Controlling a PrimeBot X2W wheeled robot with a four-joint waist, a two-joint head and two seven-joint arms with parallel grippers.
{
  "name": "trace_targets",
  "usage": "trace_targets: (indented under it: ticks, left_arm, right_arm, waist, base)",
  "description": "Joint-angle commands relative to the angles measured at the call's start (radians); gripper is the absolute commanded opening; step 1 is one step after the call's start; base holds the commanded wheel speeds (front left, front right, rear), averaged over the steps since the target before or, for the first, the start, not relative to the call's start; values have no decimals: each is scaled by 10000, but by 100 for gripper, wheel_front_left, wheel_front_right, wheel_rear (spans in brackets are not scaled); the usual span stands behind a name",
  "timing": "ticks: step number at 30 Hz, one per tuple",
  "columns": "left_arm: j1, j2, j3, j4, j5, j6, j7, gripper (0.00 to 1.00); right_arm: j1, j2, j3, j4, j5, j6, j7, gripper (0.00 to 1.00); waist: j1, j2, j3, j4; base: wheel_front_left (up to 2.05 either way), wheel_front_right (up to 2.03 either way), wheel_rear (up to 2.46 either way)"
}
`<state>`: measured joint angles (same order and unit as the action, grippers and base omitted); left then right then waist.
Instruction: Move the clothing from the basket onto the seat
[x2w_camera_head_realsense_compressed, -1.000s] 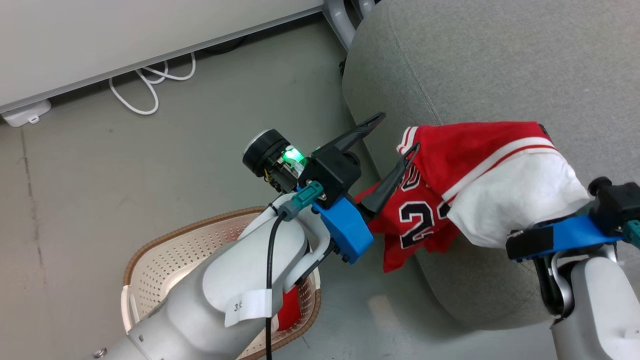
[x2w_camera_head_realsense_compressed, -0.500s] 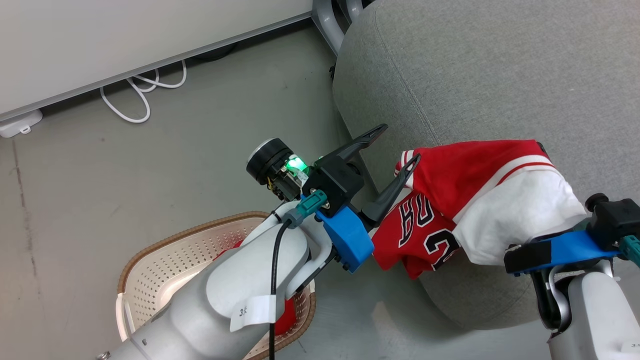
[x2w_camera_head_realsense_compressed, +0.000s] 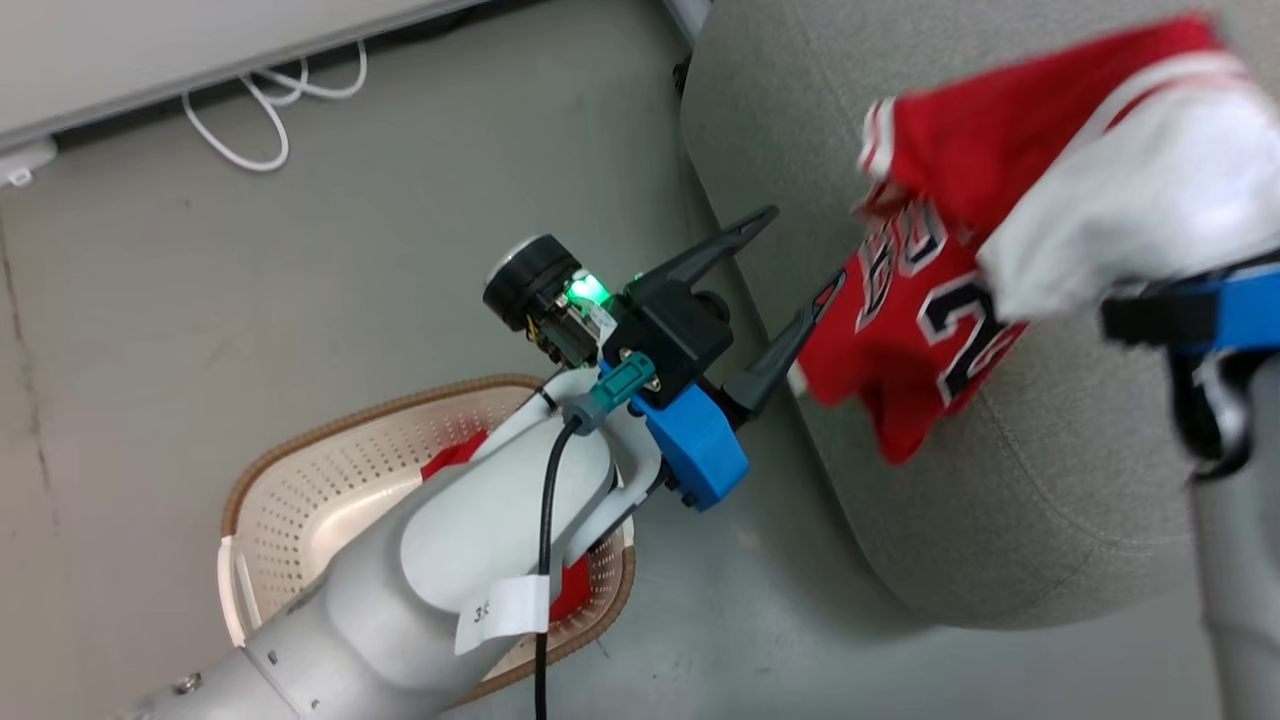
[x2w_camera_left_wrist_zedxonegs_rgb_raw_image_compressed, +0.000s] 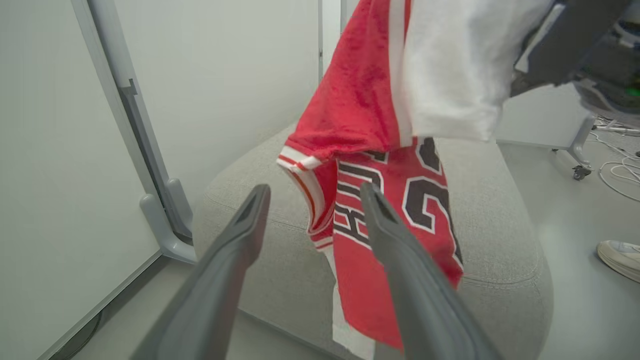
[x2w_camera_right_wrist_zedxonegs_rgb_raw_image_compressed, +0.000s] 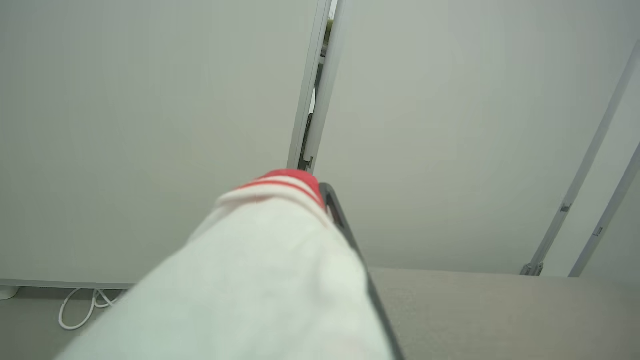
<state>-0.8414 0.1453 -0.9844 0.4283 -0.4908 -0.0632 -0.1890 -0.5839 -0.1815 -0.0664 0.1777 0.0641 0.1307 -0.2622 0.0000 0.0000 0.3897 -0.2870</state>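
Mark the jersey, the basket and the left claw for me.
jersey (x2w_camera_head_realsense_compressed: 890, 340), head view, red front below the lettering.
basket (x2w_camera_head_realsense_compressed: 325, 495), head view, perforated inner wall.
left claw (x2w_camera_head_realsense_compressed: 802, 246), head view, midway between its fingertips.

I cannot see the fingertips of the right gripper (x2w_camera_right_wrist_zedxonegs_rgb_raw_image_compressed: 287, 192). White cloth of the clothing (x2w_camera_right_wrist_zedxonegs_rgb_raw_image_compressed: 260, 265) lies over them above the seat (x2w_camera_right_wrist_zedxonegs_rgb_raw_image_compressed: 500, 310), and one dark finger (x2w_camera_right_wrist_zedxonegs_rgb_raw_image_compressed: 345, 227) shows only as an edge, but the jaws are closed. In the head view this bundle over the seat is smeared, and its white fold covers part of the number on the jersey (x2w_camera_head_realsense_compressed: 900, 320). On the floor beside the seat, the left forearm (x2w_camera_head_realsense_compressed: 480, 540) hides most of the basket (x2w_camera_head_realsense_compressed: 330, 490), and I cannot identify the red cloth (x2w_camera_head_realsense_compressed: 450, 462) inside. A shoe (x2w_camera_left_wrist_zedxonegs_rgb_raw_image_compressed: 620, 252) past the seat's corner is cut off at the view's edge.
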Motion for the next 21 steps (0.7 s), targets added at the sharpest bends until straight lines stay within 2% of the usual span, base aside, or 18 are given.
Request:
trace_targets:
  ticks: [1, 7, 13, 17, 21]
  left_arm:
    - [-230, 66, 34, -52, 56, 24, 33, 100]
    - [-781, 390, 33, -416, 330, 138, 342, 100]
    - [-1395, 769, 33, -939, 648, 207, 678, 100]
    - [-1697, 913, 34, -1254, 787, 252, 854, 100]
    - [-1905, 943, -9, -1455, 885, 279, 954, 100]
  right_arm:
    - [-412, -201, -92, -107, 8, 1, -42, 0]
    - [-2446, -1251, -1089, -512, -39, 1, -40, 0]
    - [-4289, -2561, -2618, -457, 166, 1, -39, 0]
    - [-4860, -3520, -3347, 42, 359, 0, -40, 0]
    - [-4722, -4002, -3872, 766, 227, 1, -40, 0]
  waist:
    - [0, 0, 412, 95]
    - [0, 0, 1660, 286]
    - [0, 0, 2824, 387]
    - [0, 0, 3388, 412]
    - [0, 0, 3778, 483]
  base:
    - [0, 0, 0]
    - [0, 0, 0]
    - [0, 0, 0]
    - [0, 0, 0]
    - [0, 0, 0]
